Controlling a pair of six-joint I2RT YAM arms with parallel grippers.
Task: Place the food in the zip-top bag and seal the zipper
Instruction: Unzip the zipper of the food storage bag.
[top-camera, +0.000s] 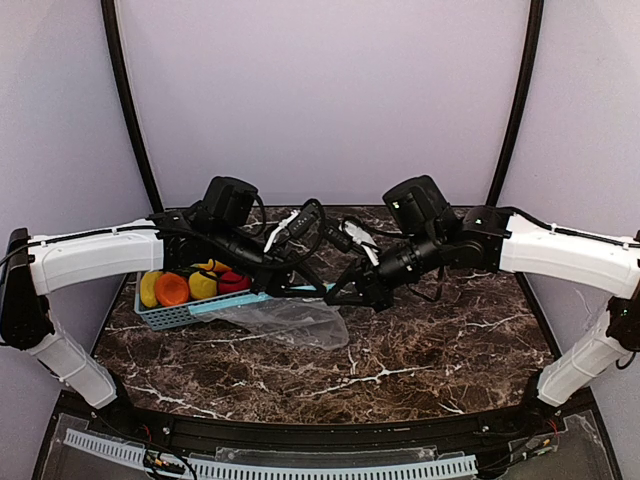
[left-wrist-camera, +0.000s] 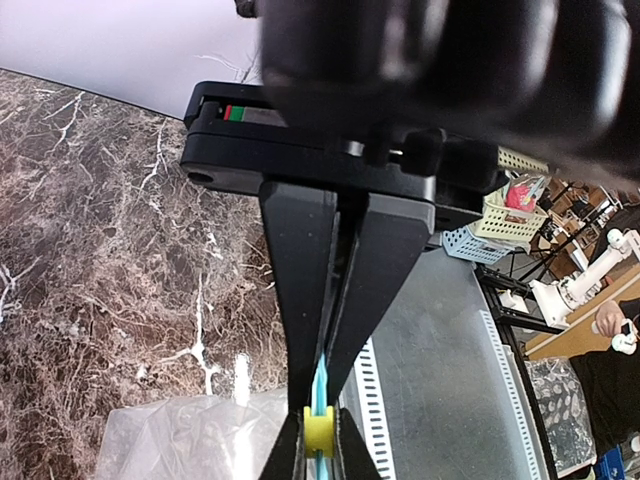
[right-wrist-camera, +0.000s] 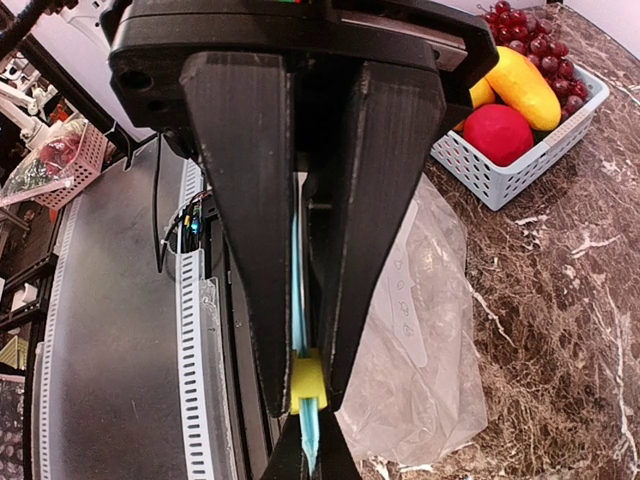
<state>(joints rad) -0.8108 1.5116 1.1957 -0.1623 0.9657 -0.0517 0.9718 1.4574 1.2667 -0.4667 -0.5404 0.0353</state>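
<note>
Left hand (left-wrist-camera: 318, 425) and right hand (right-wrist-camera: 305, 395) pinching zipper (right-wrist-camera: 308, 438), bag (right-wrist-camera: 425, 350) limp, food (right-wrist-camera: 498, 133) in basket (right-wrist-camera: 520, 178) beside

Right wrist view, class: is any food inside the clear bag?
No, the clear bag shows nothing inside it, while the red piece, the yellow piece and the grapes sit in the basket.

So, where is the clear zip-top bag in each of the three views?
Top external: zip-top bag lies centre-left, just in front of the basket.
Left wrist: bottom-left corner, only a crinkled part.
Right wrist: right of centre, spread below the basket.
Shared landmark: the dark marble table.
</note>
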